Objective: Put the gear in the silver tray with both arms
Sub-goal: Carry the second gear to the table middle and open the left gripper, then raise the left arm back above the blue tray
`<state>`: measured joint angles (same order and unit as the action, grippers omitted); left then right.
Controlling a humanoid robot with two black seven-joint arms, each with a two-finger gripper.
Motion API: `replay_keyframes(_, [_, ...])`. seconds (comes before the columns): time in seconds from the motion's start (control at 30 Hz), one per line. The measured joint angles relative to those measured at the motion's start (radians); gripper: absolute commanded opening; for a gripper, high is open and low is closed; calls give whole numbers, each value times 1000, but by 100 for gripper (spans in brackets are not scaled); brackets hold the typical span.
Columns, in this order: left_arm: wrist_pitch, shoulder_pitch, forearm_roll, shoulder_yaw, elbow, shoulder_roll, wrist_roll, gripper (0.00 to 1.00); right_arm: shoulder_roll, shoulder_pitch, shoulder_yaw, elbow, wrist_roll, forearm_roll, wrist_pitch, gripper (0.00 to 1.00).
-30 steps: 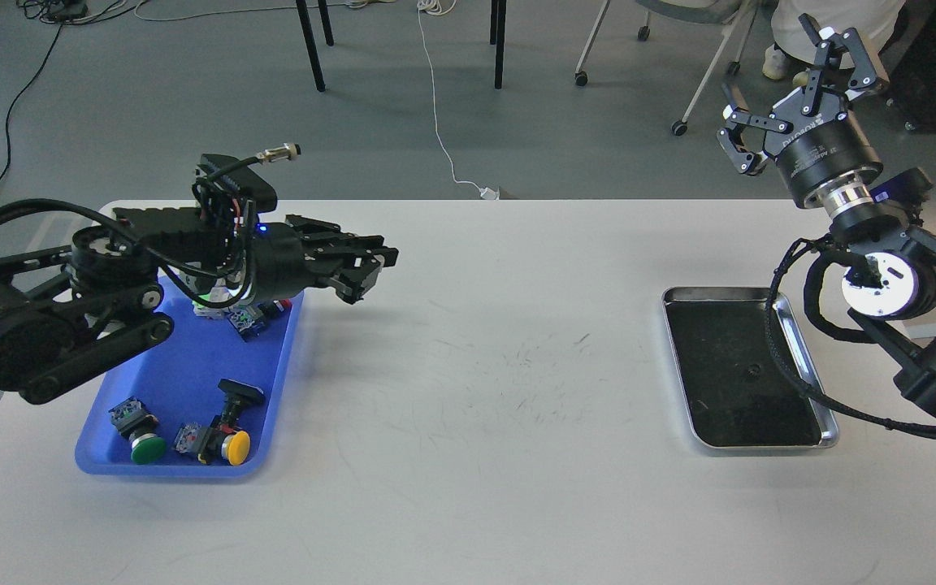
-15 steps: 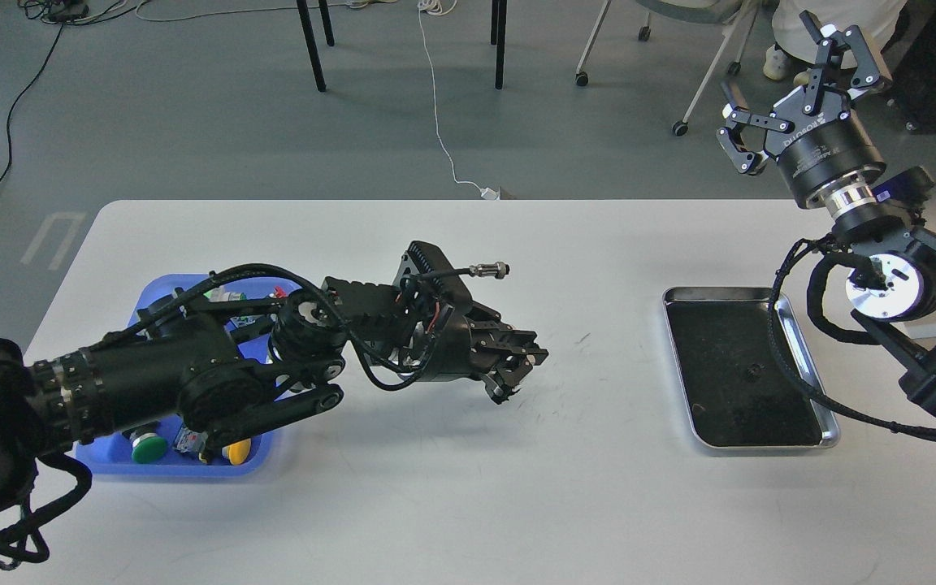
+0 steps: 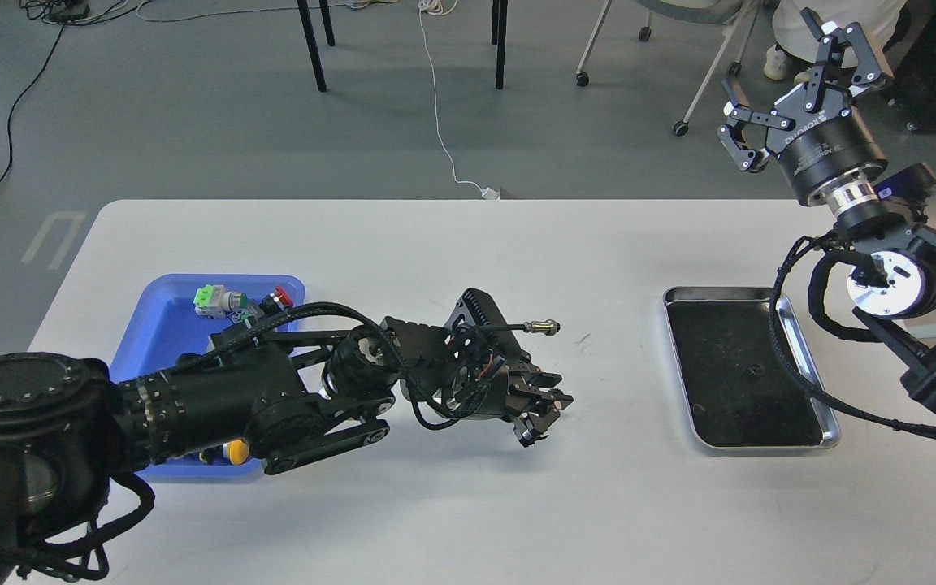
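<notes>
You have two trays on the white rectangular table [image 3: 435,268]. The shiny rectangular silver tray [image 3: 829,431], with its raised rim and dark reflective bottom, lies at the right side, and only a small dark speck shows on its bottom. The blue plastic tray [image 3: 161,313] sits at the left, partly covered by your left arm [image 3: 216,406].

In the blue tray you can count one green-and-white connector part [image 3: 210,300], one red-capped button switch [image 3: 277,299] just beside it, and one yellow button cap [image 3: 232,451] showing under the arm. Whatever else lies there is hidden.

Your left gripper [image 3: 541,410] hangs over the bare table between the two trays, nearer the middle, pointing right and down. Its dark fingers look drawn close together, but you cannot tell whether anything is between them.

Your right gripper [image 3: 793,89] is raised beyond the far right table edge, well apart from the silver tray, its fingers spread wide and holding nothing.
</notes>
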<state>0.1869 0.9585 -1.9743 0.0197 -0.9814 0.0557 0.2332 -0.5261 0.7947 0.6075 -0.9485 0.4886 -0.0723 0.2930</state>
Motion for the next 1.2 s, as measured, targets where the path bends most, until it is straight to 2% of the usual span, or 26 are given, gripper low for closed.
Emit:
replay_keyframes(0.17, [0,-15,0,0,20,-8,0,34,4,0,-1,-1,0,0,-1,97])
replay_keyframes(0.27, [0,-19,0,-2,22,-8,0,43,4,1,-3,-2,0,0,-1,97])
replay_keyframes(0.47, [-35,-13,36,-69,8,28,13,49,-2,6,-6,-3,0,5,-1,97])
replay_keyframes(0.53, [-47,-12,93,-116,8,62,15,55,-11,7,-8,-4,0,10,0,97])
replay_keyframes(0.73, [-50,-8,470,-229,7,194,17,64,-89,32,-19,-40,0,102,12,98])
replay_keyframes(0.83, [-47,-6,727,-274,7,255,17,82,-101,64,-44,-43,0,196,39,98])
replay_keyframes(1.0, [-35,-13,1188,-412,11,324,17,94,-134,176,-188,-46,0,319,50,98])
replay_keyframes(1.2, [-25,-24,1563,-503,25,399,17,97,-132,395,-450,-45,0,467,52,98])
